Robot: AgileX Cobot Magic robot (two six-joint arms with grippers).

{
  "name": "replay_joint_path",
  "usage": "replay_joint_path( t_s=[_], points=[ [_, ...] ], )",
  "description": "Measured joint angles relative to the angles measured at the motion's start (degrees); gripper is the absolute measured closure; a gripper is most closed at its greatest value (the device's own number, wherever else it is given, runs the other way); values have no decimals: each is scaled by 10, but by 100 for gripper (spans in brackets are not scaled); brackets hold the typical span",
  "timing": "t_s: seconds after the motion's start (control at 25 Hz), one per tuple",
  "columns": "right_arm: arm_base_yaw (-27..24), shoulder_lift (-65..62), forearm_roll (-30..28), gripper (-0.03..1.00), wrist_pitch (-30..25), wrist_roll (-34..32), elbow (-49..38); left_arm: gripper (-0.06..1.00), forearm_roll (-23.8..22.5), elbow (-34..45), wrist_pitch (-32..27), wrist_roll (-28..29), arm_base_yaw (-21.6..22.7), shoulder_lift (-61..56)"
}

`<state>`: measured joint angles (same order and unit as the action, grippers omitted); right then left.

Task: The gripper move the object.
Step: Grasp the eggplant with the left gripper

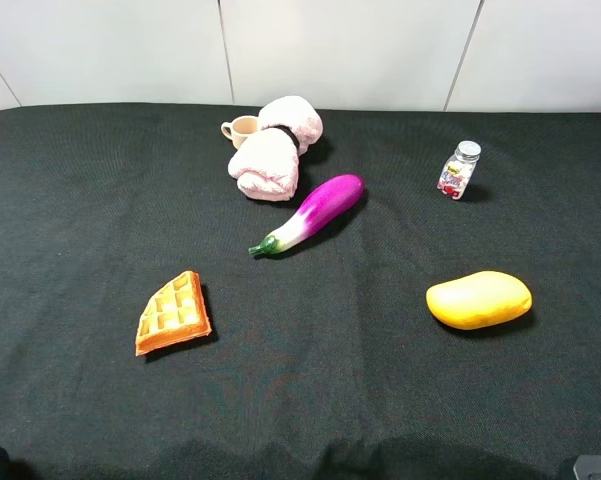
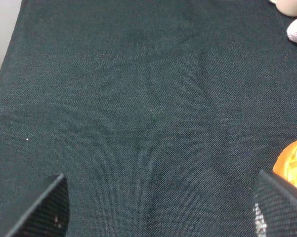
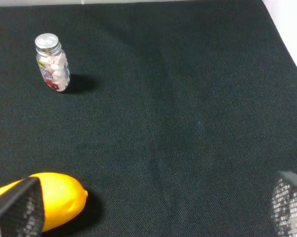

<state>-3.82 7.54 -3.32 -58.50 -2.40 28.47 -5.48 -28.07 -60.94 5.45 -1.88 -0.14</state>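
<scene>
- Purple toy eggplant [image 1: 310, 213] lies on the black cloth [image 1: 80, 200] near mid-table, just in front of the pink towel bundle [image 1: 270, 160] (green stem pointing toward the waffle wedge [image 1: 173, 313]).
- I see my left gripper [image 2: 160, 207] with fingers spread wide over bare cloth, holding nothing.
- My right gripper [image 3: 153, 207] is likewise spread and empty, the mango [image 3: 59, 195] beside one finger.

Work surface: dark woven cloth [image 1: 80, 200], evenly lit. Rear boundary: white wall [image 1: 350, 50] with thin seams, apparently panel joints.
</scene>
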Motion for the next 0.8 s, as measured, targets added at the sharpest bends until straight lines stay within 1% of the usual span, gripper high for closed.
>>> replay_joint_path(
  t_s=[0.8],
  points=[
    [0, 0, 0, 27, 0, 0, 0, 16, 0, 0, 0, 0, 0, 0]
  ],
)
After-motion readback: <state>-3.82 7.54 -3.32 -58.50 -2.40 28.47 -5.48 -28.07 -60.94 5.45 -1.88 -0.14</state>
